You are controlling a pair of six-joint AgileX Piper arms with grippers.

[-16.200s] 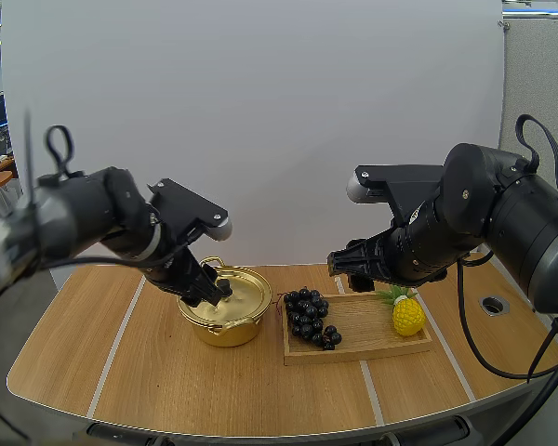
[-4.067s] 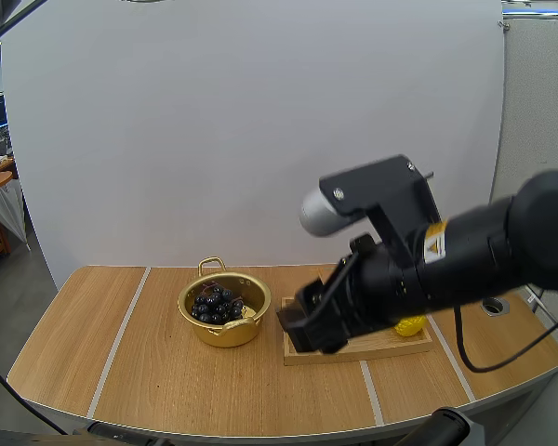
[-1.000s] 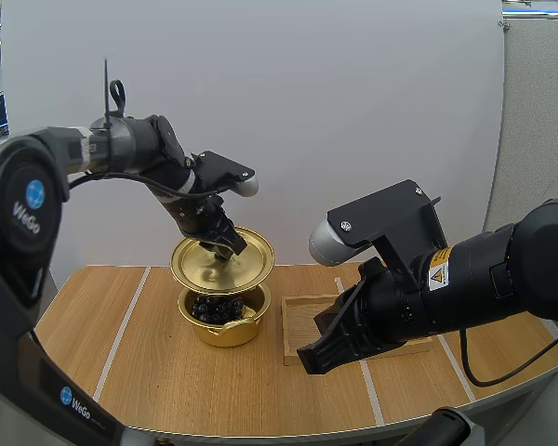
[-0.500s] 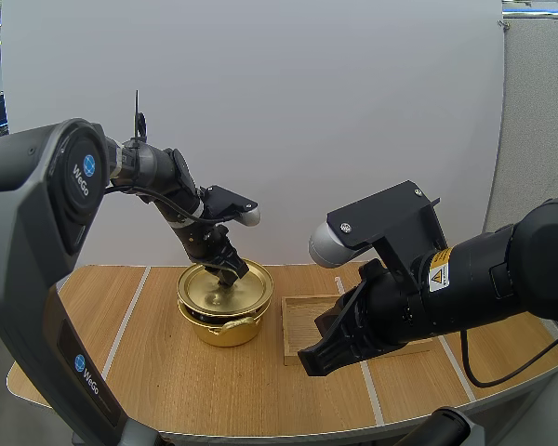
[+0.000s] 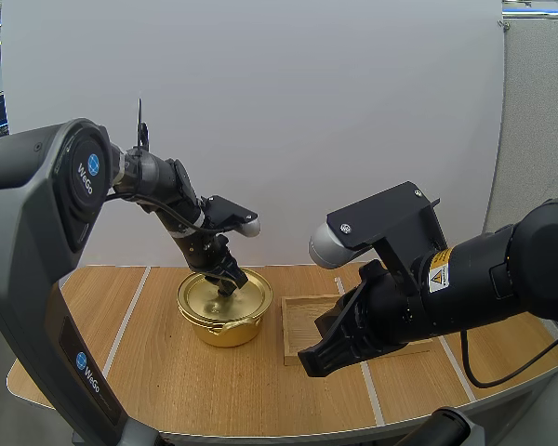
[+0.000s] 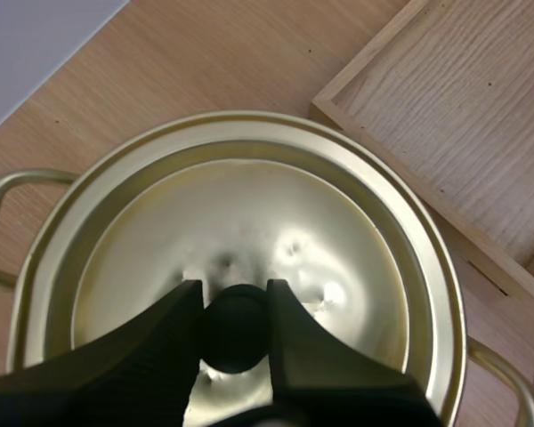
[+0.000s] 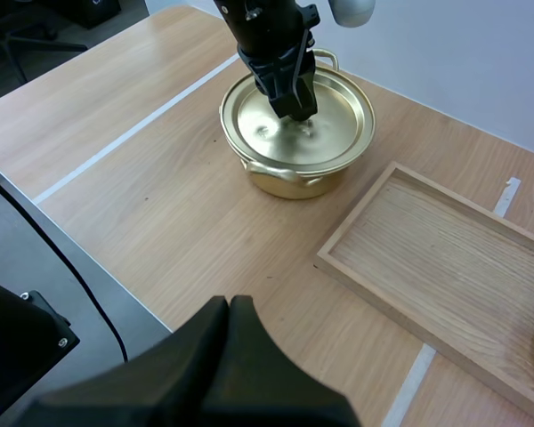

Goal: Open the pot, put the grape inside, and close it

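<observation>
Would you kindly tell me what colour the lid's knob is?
The knob is black, on a gold lid; the left wrist view shows it best.

The high view looks forward and down from behind the arm bases, taking in the whole worktop (image 5: pixel 149 372). The left wrist view looks steeply down, close over the lid (image 6: pixel 338 231). The right wrist view looks obliquely down from farther back. All three share the pot (image 5: pixel 225 330) and the wooden tray (image 5: pixel 302 321).
</observation>
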